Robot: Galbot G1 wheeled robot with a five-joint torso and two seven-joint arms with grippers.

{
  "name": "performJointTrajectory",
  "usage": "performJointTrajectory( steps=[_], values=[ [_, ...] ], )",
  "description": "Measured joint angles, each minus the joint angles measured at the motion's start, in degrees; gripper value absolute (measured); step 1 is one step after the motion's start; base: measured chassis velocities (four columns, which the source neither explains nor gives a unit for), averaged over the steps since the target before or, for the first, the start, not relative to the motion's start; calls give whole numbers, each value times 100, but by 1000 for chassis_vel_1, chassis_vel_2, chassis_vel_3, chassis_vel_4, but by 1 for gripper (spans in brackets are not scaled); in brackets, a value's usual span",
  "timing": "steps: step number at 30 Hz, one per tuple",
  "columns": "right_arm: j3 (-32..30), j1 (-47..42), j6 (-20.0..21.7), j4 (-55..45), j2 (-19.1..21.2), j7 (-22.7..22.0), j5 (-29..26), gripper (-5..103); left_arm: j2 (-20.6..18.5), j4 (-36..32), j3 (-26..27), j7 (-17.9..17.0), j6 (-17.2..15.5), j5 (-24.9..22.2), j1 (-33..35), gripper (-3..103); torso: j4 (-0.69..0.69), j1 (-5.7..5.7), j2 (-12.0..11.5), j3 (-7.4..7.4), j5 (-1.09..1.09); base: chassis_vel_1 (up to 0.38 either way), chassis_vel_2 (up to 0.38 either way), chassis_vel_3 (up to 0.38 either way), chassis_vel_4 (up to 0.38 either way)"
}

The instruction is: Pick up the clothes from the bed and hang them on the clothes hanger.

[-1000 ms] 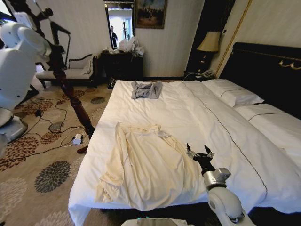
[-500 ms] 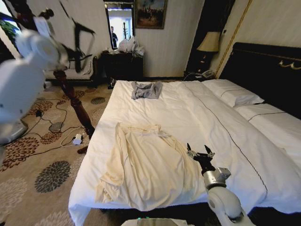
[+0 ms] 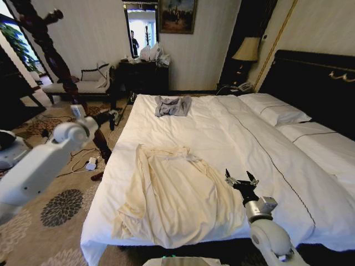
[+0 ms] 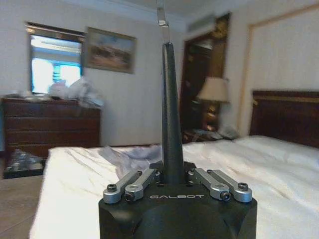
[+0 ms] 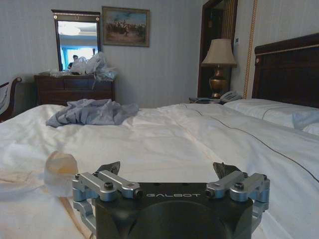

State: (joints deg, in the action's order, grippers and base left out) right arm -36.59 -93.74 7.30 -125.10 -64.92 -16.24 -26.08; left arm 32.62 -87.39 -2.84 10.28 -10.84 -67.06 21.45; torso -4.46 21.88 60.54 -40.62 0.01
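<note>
The clothes (image 3: 172, 199), a cream collared garment, lie spread on the near left part of the bed (image 3: 238, 130); a fold of them shows in the right wrist view (image 5: 60, 174). My right gripper (image 3: 241, 180) hovers open well above the duvet, close to the garment's right edge, its fingers (image 5: 223, 169) spread with nothing between them. My left arm is held well above bed height near the bed's left edge. Its gripper (image 3: 108, 117) is shut on the clothes hanger (image 4: 172, 124), a thin dark bar seen edge-on with its silver hook (image 4: 162, 15) at the tip.
A small grey garment (image 3: 172, 105) lies at the far end of the bed. A dark carved wooden stand (image 3: 61, 72) rises left of the bed, with cables (image 3: 83, 160) on the carpet. A dresser (image 3: 141, 75), chair (image 3: 83, 83) and lamp (image 3: 247, 50) line the far wall.
My left arm has swung down from high at the upper left to near the bed's left edge, still well above bed height, still holding the hanger. The right gripper has shifted slightly right and nearer.
</note>
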Motion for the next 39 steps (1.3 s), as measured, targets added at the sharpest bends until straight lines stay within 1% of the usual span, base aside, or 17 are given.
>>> performJointTrajectory(
  steps=[4,5,7,8,9,12,13,14,16,17,18,22,23,27,32,36,39],
  values=[
    [13,50,12,69,48,-19,-39,100,-116,53,-18,1028,530,317,527,18,0,0,0,0,0,0,0,0,0],
    [13,50,12,69,48,-19,-39,100,-116,53,-18,1028,530,317,527,18,0,0,0,0,0,0,0,0,0],
    [14,76,27,89,101,-38,-72,100,-118,227,-121,1511,1126,538,652,18,3,0,0,0,0,0,0,0,0],
    [14,76,27,89,101,-38,-72,100,-118,227,-121,1511,1126,538,652,18,3,0,0,0,0,0,0,0,0],
    [15,89,35,95,129,-45,-86,100,-102,359,-204,1812,1508,626,690,18,1,0,0,0,-1,0,0,0,0],
    [9,125,62,100,187,-71,-133,100,-151,533,-364,2493,1910,733,771,18,-1,0,0,-1,-2,0,0,0,0],
    [5,135,68,104,206,-77,-146,100,-188,570,-404,2753,1965,737,786,18,0,0,0,0,-1,0,0,0,0],
    [5,135,68,104,206,-77,-146,100,-188,570,-404,2753,1965,737,786,18,0,0,0,0,-1,0,0,0,0],
    [-14,159,80,118,264,-93,-169,100,-276,643,-478,3342,1995,747,799,18,0,0,0,0,0,0,0,0,0],
    [-14,159,80,118,264,-93,-169,100,-276,643,-478,3342,1995,747,799,18,0,0,0,0,0,0,0,0,0],
    [-28,193,96,129,316,-111,-194,100,-336,713,-509,3784,1992,748,800,18,0,-1,0,0,0,0,0,0,0],
    [-35,356,148,211,530,-148,-224,100,-511,1045,-520,4799,1911,822,882,18,-1,0,0,0,0,0,0,0,0],
    [-35,356,148,211,530,-148,-224,100,-511,1045,-520,4799,1911,822,882,18,-1,0,0,0,0,0,0,0,0],
    [291,775,191,521,967,-106,-226,100,-674,1404,-189,5334,1924,980,1266,18,3,0,0,0,-2,0,0,0,0],
    [735,1480,396,987,1234,-59,-676,100,-763,1503,-44,5434,1933,1003,1422,18,1,0,0,0,-1,0,0,0,0],
    [1507,2649,605,1507,1396,20,-1303,100,-913,1515,87,5474,1930,969,1522,18,0,1,0,-1,0,0,0,0,0],
    [1994,3180,615,1770,1407,93,-1397,100,-991,1500,121,5478,1928,944,1577,18,2,0,-1,-1,-1,0,0,0,0]
  ],
)
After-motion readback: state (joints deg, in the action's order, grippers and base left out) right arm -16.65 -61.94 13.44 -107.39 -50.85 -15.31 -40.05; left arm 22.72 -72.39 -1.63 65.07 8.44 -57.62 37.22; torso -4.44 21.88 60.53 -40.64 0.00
